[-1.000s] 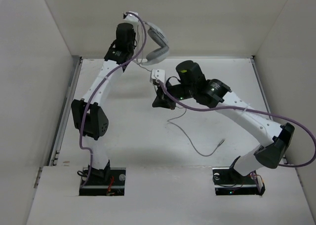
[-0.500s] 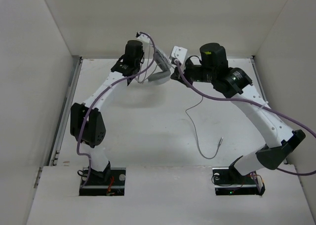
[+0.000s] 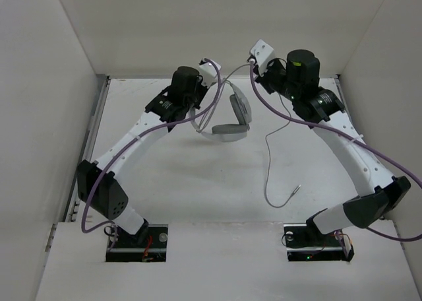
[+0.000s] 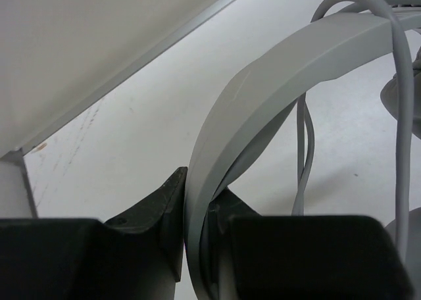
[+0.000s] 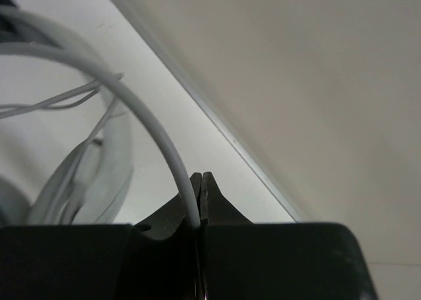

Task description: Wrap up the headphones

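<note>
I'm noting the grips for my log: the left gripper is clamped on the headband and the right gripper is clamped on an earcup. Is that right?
Not quite. The right gripper is pinching the thin cable, not an earcup; the right wrist view shows the cable running down between its closed fingers. The left gripper is indeed clamped on the headband.

Desk (image 3: 165, 182): white, walls on three sides.
On desk: slack cable (image 3: 266, 189) tail, right of centre.
Cable end: plug (image 3: 297, 188), lying flat.

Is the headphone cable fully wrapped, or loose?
Mostly loose: one cable loop crosses the headband; the rest hangs from the right gripper, plug on the table.
</note>
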